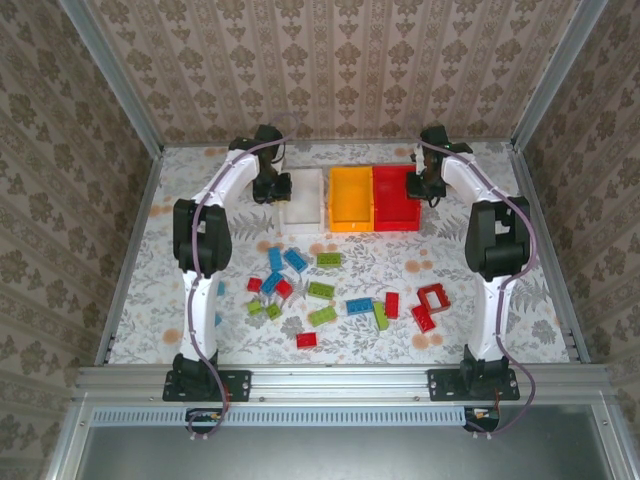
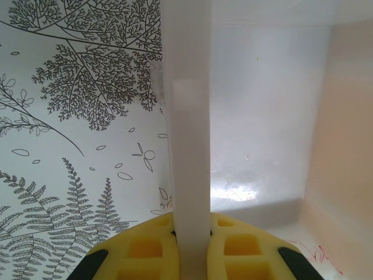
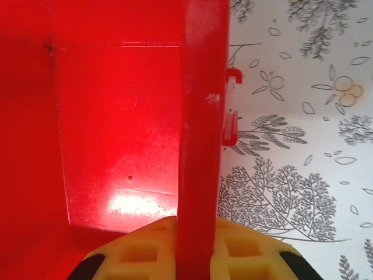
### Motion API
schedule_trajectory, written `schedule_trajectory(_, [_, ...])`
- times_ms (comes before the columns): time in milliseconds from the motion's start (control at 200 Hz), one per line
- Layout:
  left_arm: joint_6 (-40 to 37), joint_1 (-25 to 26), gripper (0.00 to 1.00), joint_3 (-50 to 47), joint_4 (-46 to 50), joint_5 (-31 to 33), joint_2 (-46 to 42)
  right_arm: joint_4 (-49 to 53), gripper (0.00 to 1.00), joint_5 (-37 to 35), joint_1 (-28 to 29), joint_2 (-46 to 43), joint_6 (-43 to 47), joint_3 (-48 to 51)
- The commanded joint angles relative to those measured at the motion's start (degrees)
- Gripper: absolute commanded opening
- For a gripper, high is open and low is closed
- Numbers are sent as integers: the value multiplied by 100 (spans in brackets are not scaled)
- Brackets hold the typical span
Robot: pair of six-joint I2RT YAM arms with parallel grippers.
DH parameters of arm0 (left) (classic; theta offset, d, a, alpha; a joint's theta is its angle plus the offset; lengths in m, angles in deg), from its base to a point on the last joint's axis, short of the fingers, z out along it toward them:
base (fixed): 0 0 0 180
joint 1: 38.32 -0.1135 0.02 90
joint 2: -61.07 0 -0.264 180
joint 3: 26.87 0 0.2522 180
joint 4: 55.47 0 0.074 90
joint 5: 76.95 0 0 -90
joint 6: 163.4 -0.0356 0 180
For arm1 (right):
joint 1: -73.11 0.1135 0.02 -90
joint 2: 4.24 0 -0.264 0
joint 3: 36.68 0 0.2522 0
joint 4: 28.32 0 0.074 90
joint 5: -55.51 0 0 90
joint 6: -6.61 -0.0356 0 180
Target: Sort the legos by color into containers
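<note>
Twenty or so legos [image 1: 321,291], red, blue and lime green, are scattered over the patterned table [image 1: 400,265] near the arm bases. Being small, light, rigid and smooth, each is best pinched across its flat long sides. Farther back, the white bin [image 1: 303,200], yellow-orange bin [image 1: 351,198] and red bin [image 1: 397,197] are lined up. The left gripper [image 1: 272,188] is clamped on the white bin's left wall, the right gripper [image 1: 428,185] on the red bin's right wall. These thin, stiff bins are judged light enough to slide. The pinched walls and bare bin floors are shown by the wrist views; the spread of bricks is given from above
</note>
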Motion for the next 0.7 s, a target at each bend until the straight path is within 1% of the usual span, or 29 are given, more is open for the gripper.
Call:
schedule_trajectory(0, [-59, 49, 3, 197, 134, 75, 26, 404, 0, 119, 43, 161, 324, -291])
schedule_trajectory(90, [-57, 45, 3, 201, 104, 48, 38, 434, 1, 153, 41, 185, 342, -327])
schedule_trajectory(165, [-79, 56, 4, 209, 98, 6, 54, 464, 7, 165, 43, 221, 317, -369])
schedule_trajectory(380, [-91, 110, 8, 207, 147, -41, 38, 500, 12, 53, 43, 224, 174, -430])
schedule_trajectory(465, [-45, 127, 11, 201, 168, -28, 13, 492, 16, 51, 43, 194, 84, -473])
schedule_trajectory(520, [-5, 124, 16, 189, 193, 22, -22, 492, 19, 29, 43, 174, 7, -506])
schedule_trajectory(580, [49, 123, 22, 175, 218, 108, -86, 492, 25, -6, 43, 140, -63, -535])
schedule_trajectory(625, [99, 114, 28, 149, 204, 165, -157, 491, 30, -35, 43, 91, -109, -555])
schedule_trajectory(695, [181, 102, 36, 147, 204, 205, -266, 491, 36, -80, 40, 10, -162, -588])
